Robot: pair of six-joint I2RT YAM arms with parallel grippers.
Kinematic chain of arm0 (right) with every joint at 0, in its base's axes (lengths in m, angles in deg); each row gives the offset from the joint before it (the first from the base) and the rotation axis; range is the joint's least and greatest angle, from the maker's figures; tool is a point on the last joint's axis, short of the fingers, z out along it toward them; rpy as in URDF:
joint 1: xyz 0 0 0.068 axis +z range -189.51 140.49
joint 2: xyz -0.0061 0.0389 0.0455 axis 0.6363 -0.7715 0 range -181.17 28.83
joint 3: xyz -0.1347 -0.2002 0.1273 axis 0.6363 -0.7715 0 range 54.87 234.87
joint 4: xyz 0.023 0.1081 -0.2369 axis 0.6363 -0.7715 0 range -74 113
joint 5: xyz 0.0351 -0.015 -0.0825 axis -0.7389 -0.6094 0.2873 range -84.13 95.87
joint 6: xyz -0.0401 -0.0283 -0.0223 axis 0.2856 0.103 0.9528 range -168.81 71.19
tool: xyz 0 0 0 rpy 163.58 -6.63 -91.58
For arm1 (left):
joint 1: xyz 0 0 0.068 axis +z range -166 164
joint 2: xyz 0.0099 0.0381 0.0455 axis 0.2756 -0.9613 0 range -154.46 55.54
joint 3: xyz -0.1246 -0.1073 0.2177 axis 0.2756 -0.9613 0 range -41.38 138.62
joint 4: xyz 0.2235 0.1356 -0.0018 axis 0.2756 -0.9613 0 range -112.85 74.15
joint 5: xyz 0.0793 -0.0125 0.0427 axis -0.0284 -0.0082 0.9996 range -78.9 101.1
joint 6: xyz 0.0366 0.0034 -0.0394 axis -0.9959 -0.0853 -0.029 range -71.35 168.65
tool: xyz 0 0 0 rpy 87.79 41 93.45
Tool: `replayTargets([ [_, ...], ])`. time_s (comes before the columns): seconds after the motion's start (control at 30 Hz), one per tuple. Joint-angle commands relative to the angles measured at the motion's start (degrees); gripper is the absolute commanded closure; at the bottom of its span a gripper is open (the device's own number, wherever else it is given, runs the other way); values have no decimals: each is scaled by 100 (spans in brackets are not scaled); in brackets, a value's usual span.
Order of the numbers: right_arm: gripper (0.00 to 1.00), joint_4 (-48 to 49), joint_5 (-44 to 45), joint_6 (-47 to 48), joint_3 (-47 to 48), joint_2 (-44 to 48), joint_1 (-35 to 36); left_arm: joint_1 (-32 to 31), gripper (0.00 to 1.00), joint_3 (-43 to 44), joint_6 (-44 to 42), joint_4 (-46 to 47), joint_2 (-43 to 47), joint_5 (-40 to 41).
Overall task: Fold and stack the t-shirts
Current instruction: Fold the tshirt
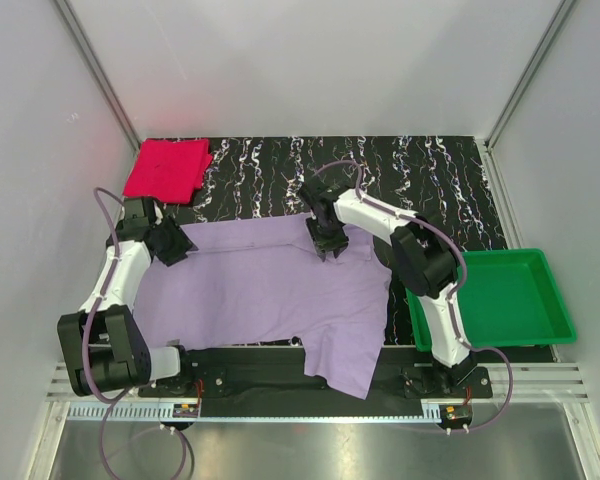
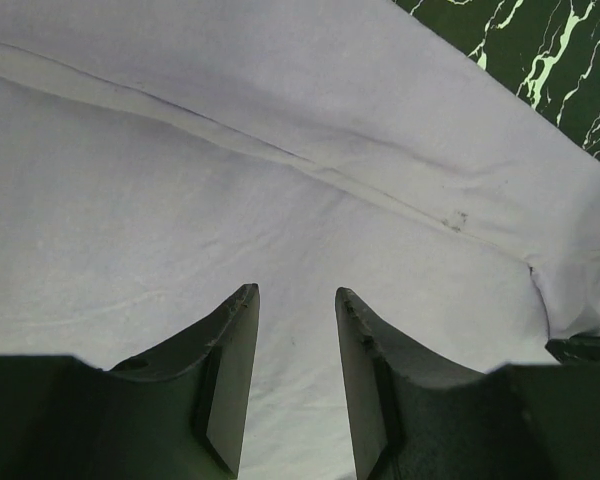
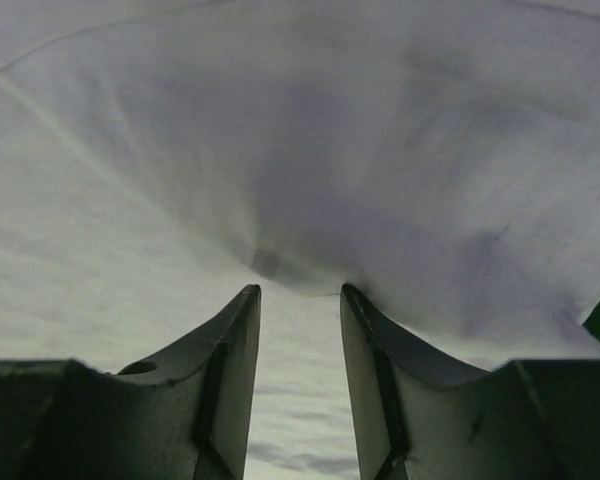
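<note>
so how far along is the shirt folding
Done: the pink-red shirt lies folded at the far left. In hand: the lavender shirt is spread unfolded, left tool and right tool over its far edge, jaws open. Left: fold it, stack both.

**Spotter:** Bright, even light from above in your top view, and the pink shirt (image 1: 167,168) throws a red glow on the side wall (image 1: 55,190).

**Caller:** Your wrist views run dimmer. The purple shirt (image 2: 180,190) is crisp on the left wrist, hazy and grey on the right, fingers (image 3: 230,370) near-black.
</note>
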Motion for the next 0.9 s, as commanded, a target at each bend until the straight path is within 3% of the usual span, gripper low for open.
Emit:
replayTargets([
  [0.0,55,202,641,0,255,-165,4,-20,58,-78,-132,-36,217,-77],
  [0.23,56,421,1099,-79,509,-262,-286,-20,58,-17,-203,-62,182,-68],
  [0.47,57,219,643,87,1282,-657,-717,-20,58,124,-247,-62,-47,-112],
  [0.57,68,79,537,140,1678,-868,-849,-20,58,185,-273,-53,-187,-112],
  [0.67,68,-62,405,132,2135,-1079,-980,-20,58,247,-300,-53,-319,-130],
  [0.87,58,-545,316,149,2699,-1028,-1007,-29,58,352,-335,-45,-469,-130],
])
